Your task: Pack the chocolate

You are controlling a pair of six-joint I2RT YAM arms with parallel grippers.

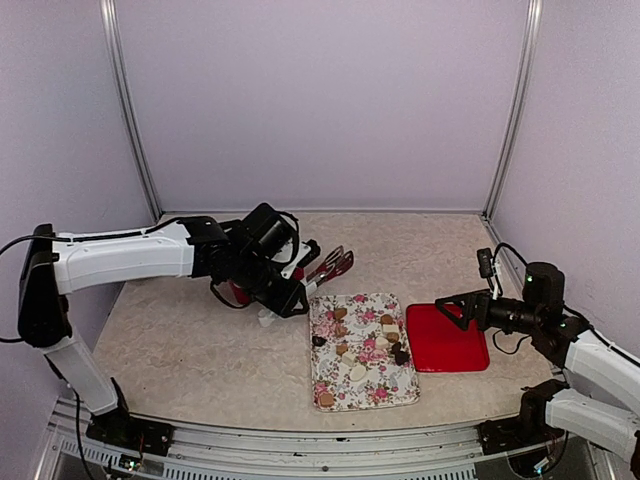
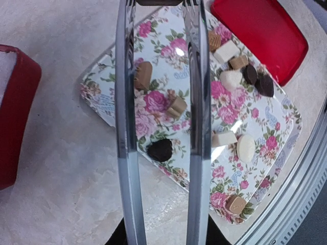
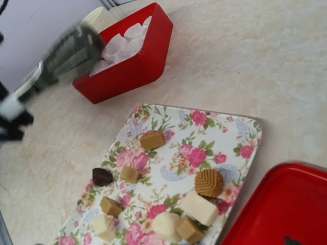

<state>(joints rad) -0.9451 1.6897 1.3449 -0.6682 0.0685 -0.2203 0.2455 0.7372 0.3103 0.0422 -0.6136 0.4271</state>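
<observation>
Several chocolate pieces, dark brown [image 2: 160, 149], tan [image 3: 152, 139] and cream-white [image 2: 246, 147], lie on the floral tray [image 1: 375, 392]. The tray also shows in the left wrist view [image 2: 255, 168] and the right wrist view [image 3: 230, 132]. My left gripper [image 1: 283, 290] is shut on metal tongs [image 1: 330, 265]. The two tong arms [image 2: 125, 127] stand apart over the tray's far-left corner, with nothing between them. The red box with a white crinkled liner [image 3: 138, 71] sits left of the tray. My right gripper [image 1: 450, 308] is open and empty over the red lid [image 1: 450, 345].
The red lid [image 2: 260, 35] lies flat right of the tray. The red box's wall [image 2: 15, 117] is at the left of the left wrist view. A pale round object [image 3: 94, 15] stands behind the box. The table's front metal edge runs close below the tray.
</observation>
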